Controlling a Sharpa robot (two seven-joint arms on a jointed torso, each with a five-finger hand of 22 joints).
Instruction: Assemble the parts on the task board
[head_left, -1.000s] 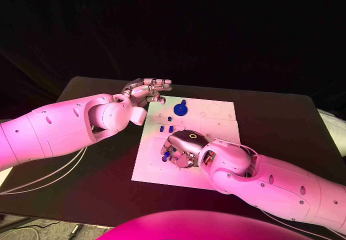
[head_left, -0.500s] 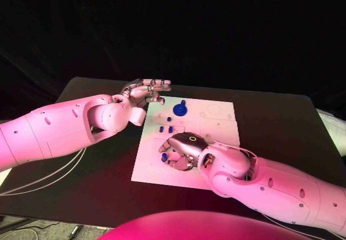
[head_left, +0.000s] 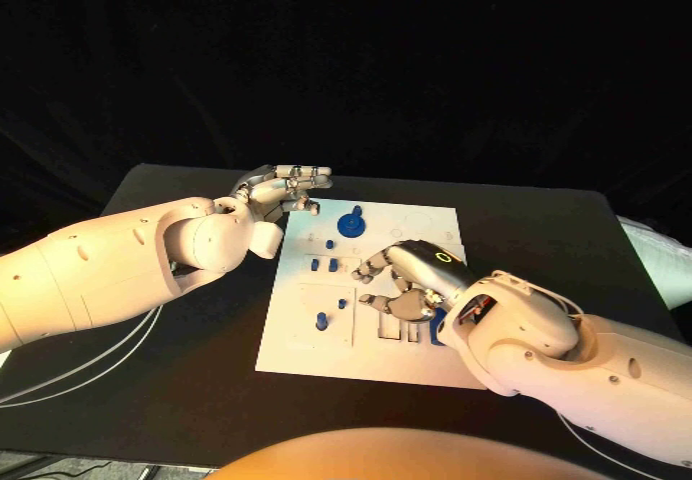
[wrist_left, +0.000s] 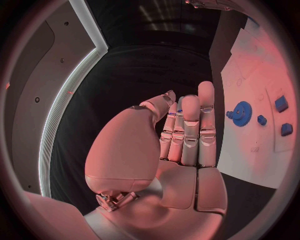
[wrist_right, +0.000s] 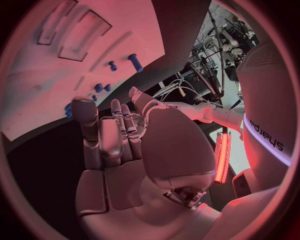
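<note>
My left hand (head_left: 283, 187): hovers at the far left corner of the task board (head_left: 433, 355), fingers straight and close together in its wrist view, holding nothing, touching no part.

Task board: white plate, middle of the black table (head_left: 173, 360).

Gear (head_left: 351, 222): blue, toothed, on the far left part of the board, near my left hand; whether it is seated on a post I cannot tell.

Small blue parts (head_left: 326, 264): a pair just behind the gear toward me, lying or standing on the board; which, I cannot tell.

Two blue pegs, one large and one small: nearer edge, left side, beside shallow outlines on the plate.

My right hand (head_left: 408, 282): over the board's middle, fingers loosely curled, nothing visibly held.

Blue part (head_left: 436, 331): just beside my right wrist, partly hidden.

Judgement: several outlines on the plate look unfilled and parts lie scattered, so I place the assembly early, most still to do.
</note>
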